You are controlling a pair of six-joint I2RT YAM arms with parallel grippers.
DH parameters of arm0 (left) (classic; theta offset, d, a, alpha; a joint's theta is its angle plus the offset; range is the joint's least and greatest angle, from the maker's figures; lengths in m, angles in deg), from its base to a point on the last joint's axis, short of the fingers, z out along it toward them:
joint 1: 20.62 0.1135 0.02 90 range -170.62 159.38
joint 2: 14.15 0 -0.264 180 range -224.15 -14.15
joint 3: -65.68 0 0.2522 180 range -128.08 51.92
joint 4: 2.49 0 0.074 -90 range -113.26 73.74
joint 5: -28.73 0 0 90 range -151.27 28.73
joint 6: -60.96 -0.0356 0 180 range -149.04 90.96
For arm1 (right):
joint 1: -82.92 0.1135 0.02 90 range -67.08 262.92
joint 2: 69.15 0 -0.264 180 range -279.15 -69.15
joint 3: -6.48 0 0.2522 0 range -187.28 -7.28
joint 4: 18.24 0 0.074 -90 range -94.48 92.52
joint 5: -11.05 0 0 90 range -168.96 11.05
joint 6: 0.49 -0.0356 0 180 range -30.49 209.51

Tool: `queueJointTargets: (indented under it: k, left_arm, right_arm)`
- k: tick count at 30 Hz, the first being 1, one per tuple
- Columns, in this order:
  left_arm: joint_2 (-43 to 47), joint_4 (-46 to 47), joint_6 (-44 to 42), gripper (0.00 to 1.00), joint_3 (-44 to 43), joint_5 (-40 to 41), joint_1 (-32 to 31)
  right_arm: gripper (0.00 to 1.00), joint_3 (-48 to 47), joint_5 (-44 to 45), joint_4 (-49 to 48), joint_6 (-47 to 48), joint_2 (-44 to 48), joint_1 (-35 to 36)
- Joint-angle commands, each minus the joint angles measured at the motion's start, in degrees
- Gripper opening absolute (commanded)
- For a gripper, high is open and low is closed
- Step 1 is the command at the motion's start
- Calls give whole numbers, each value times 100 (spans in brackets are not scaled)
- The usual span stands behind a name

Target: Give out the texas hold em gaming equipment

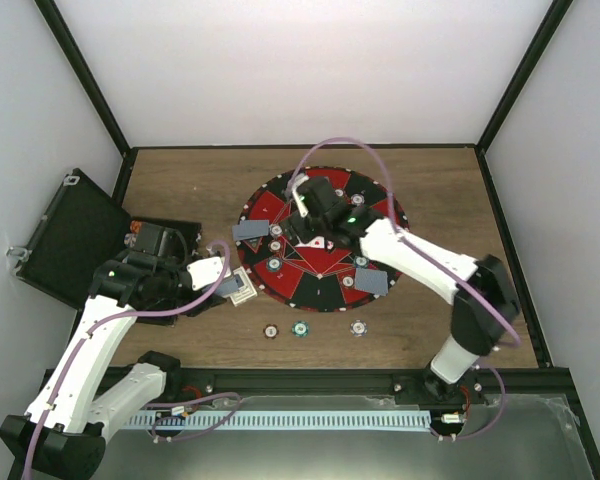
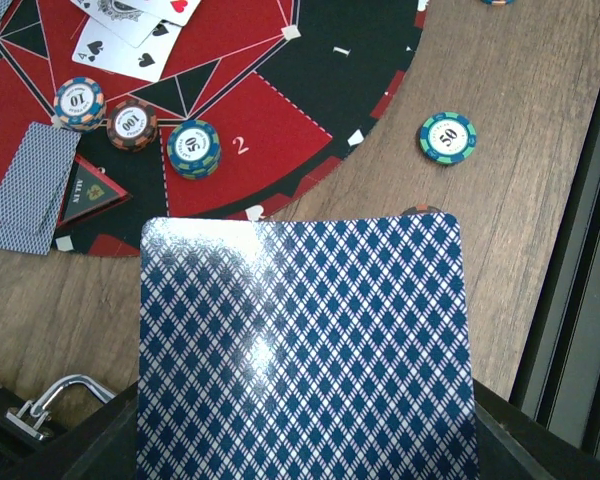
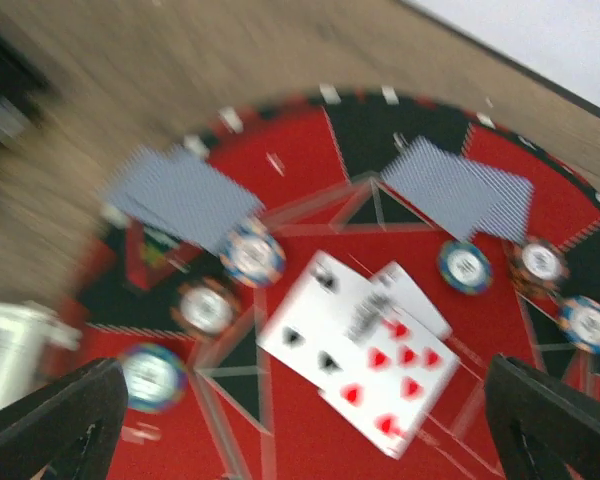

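Observation:
My left gripper [image 1: 208, 272] is shut on a blue-and-white patterned card [image 2: 305, 350] and holds it above the left edge of the round red-and-black mat [image 1: 320, 290]. The card hides the jaws in the left wrist view. My right gripper [image 1: 315, 215] is open and empty above the mat's middle, over face-up cards [image 3: 370, 350]. Its fingers [image 3: 50, 425] stand wide apart in the blurred right wrist view. Face-down card pairs [image 1: 250, 231] [image 1: 371, 281] and several striped chips [image 2: 193, 148] lie on the mat. Three chips [image 1: 299, 328] lie on the wood in front of it.
An open black case [image 1: 70, 235] stands at the far left, behind my left arm. Another patterned card or small stack [image 1: 242, 287] lies at the mat's left edge, under my left gripper. A green-rimmed 50 chip [image 2: 447, 138] lies on bare wood beside the mat.

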Motion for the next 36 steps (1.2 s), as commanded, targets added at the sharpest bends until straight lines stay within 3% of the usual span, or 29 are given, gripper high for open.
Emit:
queueJointTargets:
  k: [1,5,9,20,36]
  left_arm:
    - [38,-3,-100,5,-187,-117,3]
    - [21,13,-91,5,-230,-157,8]
    - [30,35,-92,5,-224,-186,3]
    - [5,136,-58,5,-179,-245,6]
    - [39,156,-66,5,-111,-236,5]
  right_arm:
    - [100,-368,-2347,66,-1875,824,-397]
    - [100,-283,-4129,-123,-2693,919,-512]
    - [100,308,-5275,-938,-3619,1027,-443]
    - [83,768,-5926,-1937,-4968,650,351]
    - [75,764,-6354,-2932,-5693,-143,867]
